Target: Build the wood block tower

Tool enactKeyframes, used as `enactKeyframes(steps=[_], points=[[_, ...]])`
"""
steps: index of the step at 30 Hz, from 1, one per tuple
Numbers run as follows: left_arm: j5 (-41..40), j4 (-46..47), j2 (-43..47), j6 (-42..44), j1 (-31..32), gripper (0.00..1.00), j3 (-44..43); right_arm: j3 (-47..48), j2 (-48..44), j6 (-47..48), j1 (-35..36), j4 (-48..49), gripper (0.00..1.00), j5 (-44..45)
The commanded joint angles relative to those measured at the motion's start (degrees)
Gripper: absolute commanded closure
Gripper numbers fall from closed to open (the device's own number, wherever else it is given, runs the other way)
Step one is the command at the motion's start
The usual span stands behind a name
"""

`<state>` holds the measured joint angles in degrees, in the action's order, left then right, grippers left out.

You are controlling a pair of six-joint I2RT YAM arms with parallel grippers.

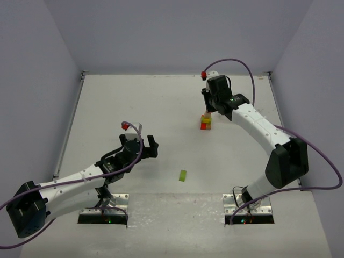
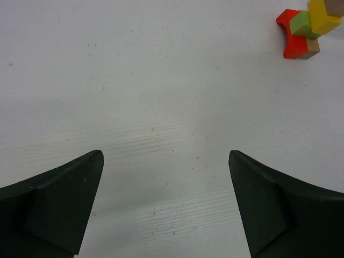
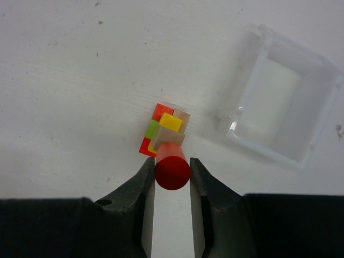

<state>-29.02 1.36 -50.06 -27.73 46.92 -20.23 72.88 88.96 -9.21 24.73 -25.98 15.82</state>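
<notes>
A red cylinder point(image 3: 172, 173) is clamped in the narrowly parted jaws of the right gripper point(image 3: 170, 163), just below centre of the right wrist view, over the tower point(image 3: 165, 130). It should be centred on the top block and lowered squarely before release. The left gripper point(image 2: 165, 157) is spread wide, empty; a green block point(image 1: 183, 175) lies loose at lower centre of the overhead view

One tower point(image 1: 206, 123) stands, its block count unclear. One red cylinder point(image 3: 172, 169) is held above the tower, one lime green block point(image 1: 183, 175) lies well apart from the tower, and one clear plastic tray point(image 3: 279, 102) sits near it.
</notes>
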Motion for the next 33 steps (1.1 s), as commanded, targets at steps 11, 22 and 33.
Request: enactKeyframes(steps=[11,22,33], points=[[-0.63,1.19,1.46,-0.4,0.11,0.0,-1.3,2.94,1.42,-1.13,-0.61,1.28,0.84,-1.12],[-0.63,1.63,1.52,0.01,0.11,0.0,-1.19,4.17,3.03,-1.25,-0.79,1.28,0.82,-0.68],[-0.39,1.9,1.46,0.16,0.11,0.0,-1.13,3.97,2.68,-1.37,-1.21,1.28,0.81,-0.62]])
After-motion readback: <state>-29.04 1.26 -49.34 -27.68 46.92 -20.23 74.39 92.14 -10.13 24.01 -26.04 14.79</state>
